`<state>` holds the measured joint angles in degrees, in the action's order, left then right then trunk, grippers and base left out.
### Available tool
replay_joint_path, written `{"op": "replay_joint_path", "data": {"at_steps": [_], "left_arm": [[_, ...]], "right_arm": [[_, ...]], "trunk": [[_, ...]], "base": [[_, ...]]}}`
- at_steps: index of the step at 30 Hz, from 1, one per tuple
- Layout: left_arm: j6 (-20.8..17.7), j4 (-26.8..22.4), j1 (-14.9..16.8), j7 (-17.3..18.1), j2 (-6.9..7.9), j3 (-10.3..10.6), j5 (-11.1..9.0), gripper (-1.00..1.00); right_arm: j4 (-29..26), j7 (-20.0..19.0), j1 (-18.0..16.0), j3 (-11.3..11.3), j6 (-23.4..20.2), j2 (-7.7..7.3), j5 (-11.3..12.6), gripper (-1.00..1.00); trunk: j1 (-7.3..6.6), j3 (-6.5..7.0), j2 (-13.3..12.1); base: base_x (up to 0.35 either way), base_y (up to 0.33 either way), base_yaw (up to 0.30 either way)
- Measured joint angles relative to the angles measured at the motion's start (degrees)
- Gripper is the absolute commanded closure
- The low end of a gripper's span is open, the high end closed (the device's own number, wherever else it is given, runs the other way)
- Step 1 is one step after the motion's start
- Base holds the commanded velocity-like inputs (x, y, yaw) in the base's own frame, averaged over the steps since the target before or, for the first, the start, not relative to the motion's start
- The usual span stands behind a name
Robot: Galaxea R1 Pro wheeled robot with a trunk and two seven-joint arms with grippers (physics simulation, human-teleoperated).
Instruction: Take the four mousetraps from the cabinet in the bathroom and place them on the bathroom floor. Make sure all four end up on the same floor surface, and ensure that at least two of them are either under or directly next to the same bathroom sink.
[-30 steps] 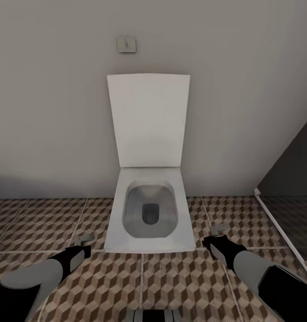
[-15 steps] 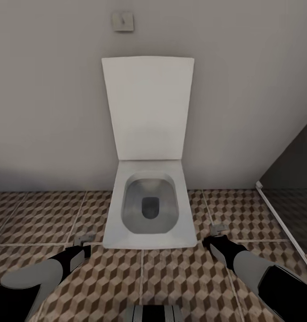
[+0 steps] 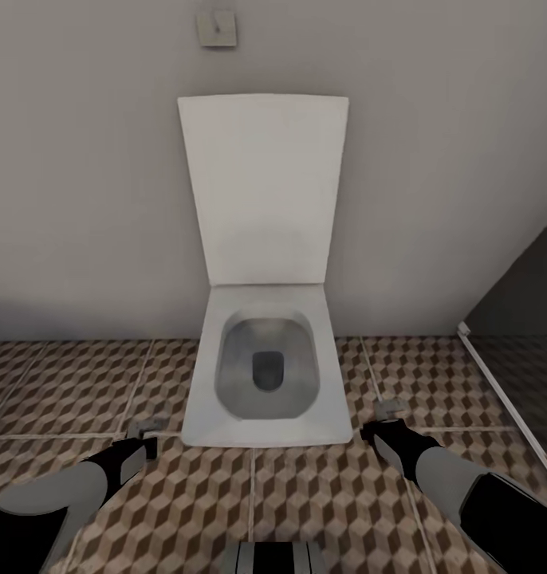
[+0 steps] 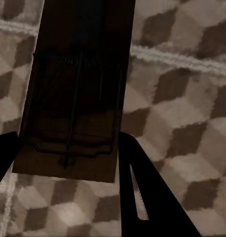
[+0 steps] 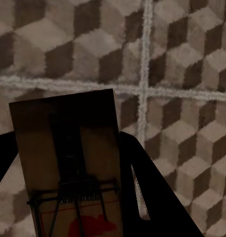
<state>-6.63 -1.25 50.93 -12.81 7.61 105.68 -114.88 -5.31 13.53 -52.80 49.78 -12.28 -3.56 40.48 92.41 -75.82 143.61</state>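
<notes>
Mousetraps were in both claws: one mousetrap [image 4: 76,94] sat pinched in the left claw [image 4: 63,163], another mousetrap [image 5: 68,173] in the right claw [image 5: 68,187], both over the bathroom floor [image 3: 305,494]. The toilet [image 3: 265,375] had come nearer; no sink yet, so more driving seemed needed.

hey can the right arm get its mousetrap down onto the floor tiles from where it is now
Probably yes. The right gripper is shut on a mousetrap above bare bathroom floor, beside the toilet, with nothing visible between the trap and the tiles.
</notes>
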Motion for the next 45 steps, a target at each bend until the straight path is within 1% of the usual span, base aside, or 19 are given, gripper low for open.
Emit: {"op": "replay_joint_path", "data": {"at_steps": [2,4,7,9,14,45], "left_arm": [[0.0,0.0,0.0,0.0,0.26,0.0,0.0,1.00],[0.0,0.0,0.0,0.6,0.84,-0.1,0.0,1.00],[0.0,0.1,0.0,2.4,1.72,-0.2,0.0,1.00],[0.0,0.1,0.0,3.8,1.97,-0.2,0.0,1.00],[0.1,0.0,0.0,4.8,1.64,0.0,0.1,1.00],[0.3,0.0,0.0,4.8,1.61,-0.1,0.0,1.00]], "right_arm": [[0.0,0.0,0.0,0.0,0.0,0.01,0.0,1.00],[0.0,0.0,0.0,0.0,0.0,0.01,0.0,1.00],[0.0,0.0,0.0,0.0,0.0,0.02,0.0,1.00],[-0.1,0.0,0.0,0.0,0.0,0.02,-0.1,1.00],[-0.1,0.0,0.0,0.0,0.0,0.00,-0.1,1.00],[-0.2,0.0,0.0,0.0,0.0,0.00,-0.1,1.00]], "trunk": [[-0.01,0.00,0.0],[-0.01,0.00,0.0],[-0.01,0.00,0.0],[0.00,0.00,0.0],[0.02,0.00,0.0],[0.02,0.00,0.0]], "base": [[0.274,0.000,0.000],[0.309,0.000,0.000],[0.309,0.000,0.000],[0.157,0.000,0.000],[0.039,0.000,0.000],[0.001,0.000,0.000]]}}
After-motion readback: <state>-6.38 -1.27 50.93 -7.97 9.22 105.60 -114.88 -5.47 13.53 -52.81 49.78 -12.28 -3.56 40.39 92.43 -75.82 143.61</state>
